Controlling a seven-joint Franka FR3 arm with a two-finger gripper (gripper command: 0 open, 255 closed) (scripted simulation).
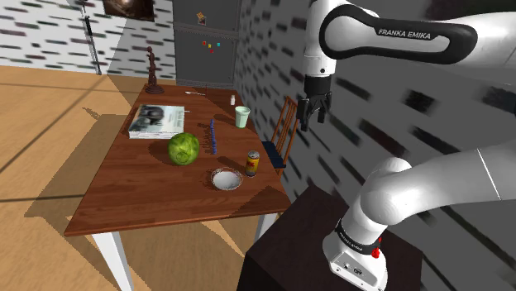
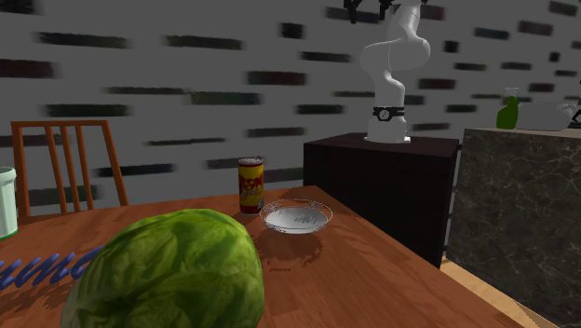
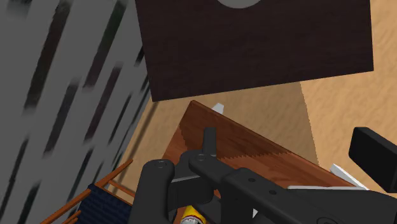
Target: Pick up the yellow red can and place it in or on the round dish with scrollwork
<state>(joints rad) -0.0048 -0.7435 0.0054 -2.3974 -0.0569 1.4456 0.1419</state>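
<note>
One gripper: black, hanging high in the air with its tips pointing down, past the table's right edge in the shoulder view, above the chair and well apart from the can.
Hand state: the two fingers stand apart, released, with nothing between them.
Can: yellow and red, upright on the table near its right edge in the shoulder view; in the second exterior view it stands just left of and beyond the dish.
Dish: round, shallow and pale with a patterned rim, lying flat on the table just beside the can, nearer the shoulder camera; nothing lies in it.
Table: wooden top on white legs.
Lettuce: green head, left of the can in the shoulder view, looming close in the second exterior view.
Book: lying flat, farther along the table than the lettuce.
Cup: pale green, upright toward the table's far right in the shoulder view.
Figurine: dark, upright at the table's far end.
Chair: wooden with a blue seat, drawn up at the table's right side in the shoulder view.
Stand: dark box bearing the white arm.
Wrist view: the can's yellow top peeks out beneath the gripper's body.
</note>
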